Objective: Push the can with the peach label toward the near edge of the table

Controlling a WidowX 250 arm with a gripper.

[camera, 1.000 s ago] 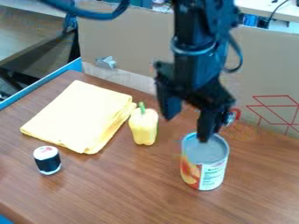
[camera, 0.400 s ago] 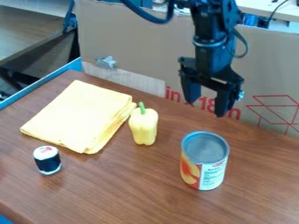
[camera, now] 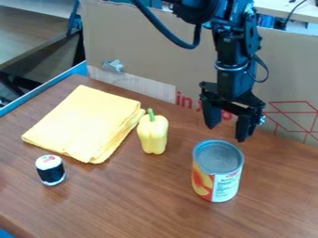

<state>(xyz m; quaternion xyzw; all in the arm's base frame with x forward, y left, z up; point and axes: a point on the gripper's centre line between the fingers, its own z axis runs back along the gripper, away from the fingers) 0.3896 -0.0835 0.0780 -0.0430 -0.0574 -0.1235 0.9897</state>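
Observation:
The black gripper (camera: 227, 133) hangs open with nothing between its fingers, behind and above the can, not touching it. The can (camera: 216, 173) stands upright at right of centre, its grey metal top facing up and its label showing fruit. To the gripper's left, a yellow bell pepper (camera: 153, 134) with a green stem stands upright. A folded yellow cloth (camera: 84, 122) lies left of the pepper, close against it. In front of the cloth, a small white and black cylinder (camera: 50, 170) stands at the left.
A cardboard panel (camera: 142, 51) rises along the back edge of the brown table (camera: 142, 200). A blue edge (camera: 43, 94) runs along the table's left side. A small silver clip (camera: 113, 66) is on the cardboard.
The gripper first moved back and away from over the can, then came a little lower and to the right. The can, pepper, cloth and small cylinder have kept their places.

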